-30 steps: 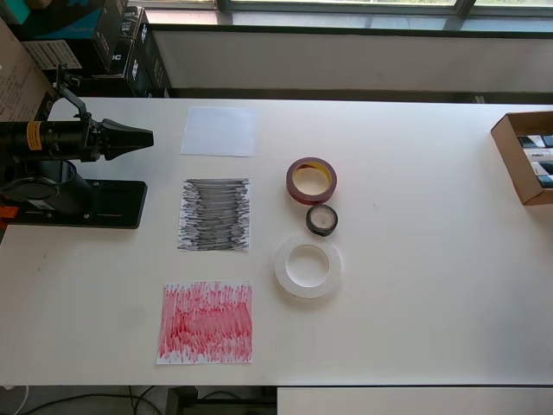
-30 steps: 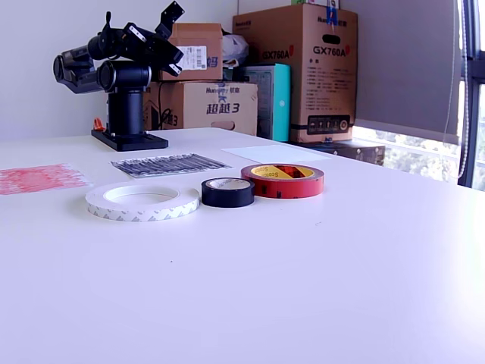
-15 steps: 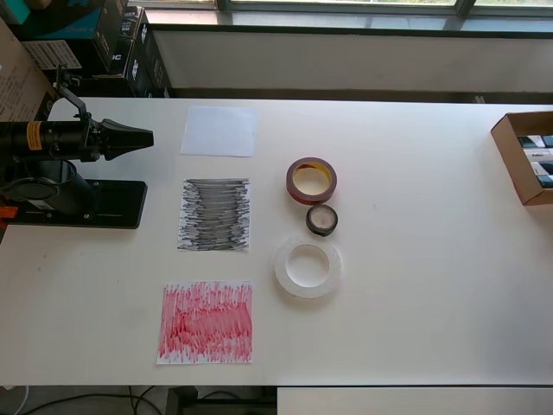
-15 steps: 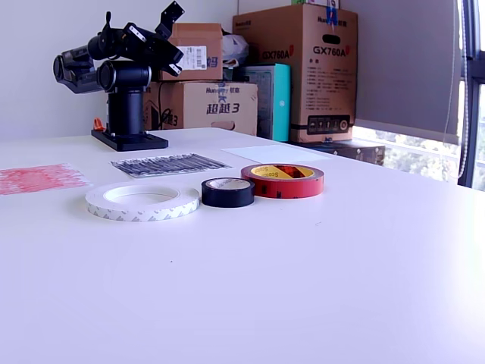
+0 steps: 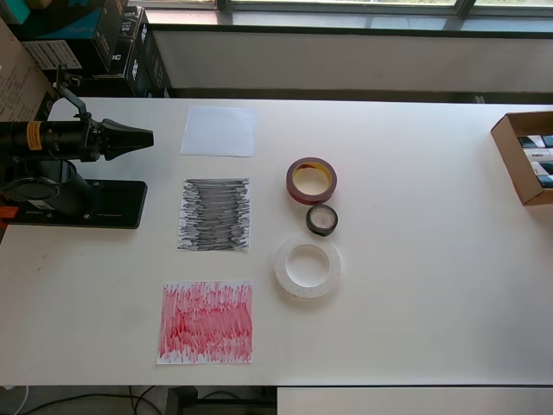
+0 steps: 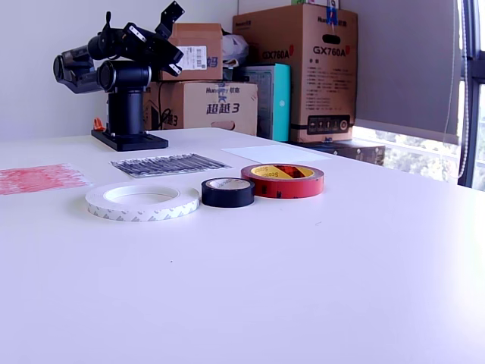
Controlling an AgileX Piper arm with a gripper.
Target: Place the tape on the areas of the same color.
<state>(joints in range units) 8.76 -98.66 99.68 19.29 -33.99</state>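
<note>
Three tape rolls lie in a row mid-table. The dark red roll (image 5: 311, 180) (image 6: 283, 180) with a yellowish core is farthest from the table's front edge in the overhead view. The small black roll (image 5: 321, 220) (image 6: 228, 192) is in the middle and the larger whitish roll (image 5: 308, 269) (image 6: 142, 201) is nearest. To their left in the overhead view lie the plain white sheet (image 5: 219, 131) (image 6: 274, 153), the black-scribbled sheet (image 5: 214, 214) (image 6: 168, 164) and the red-scribbled sheet (image 5: 206, 322) (image 6: 39, 178). My gripper (image 5: 149, 136) (image 6: 173, 39) is raised over the arm's base, far from the rolls, with its fingers shut and empty.
The arm's black base (image 5: 73, 204) (image 6: 129, 139) stands at the overhead view's left edge of the table. An open cardboard box (image 5: 524, 156) sits at the right edge. Cardboard boxes (image 6: 303, 72) are stacked behind the table.
</note>
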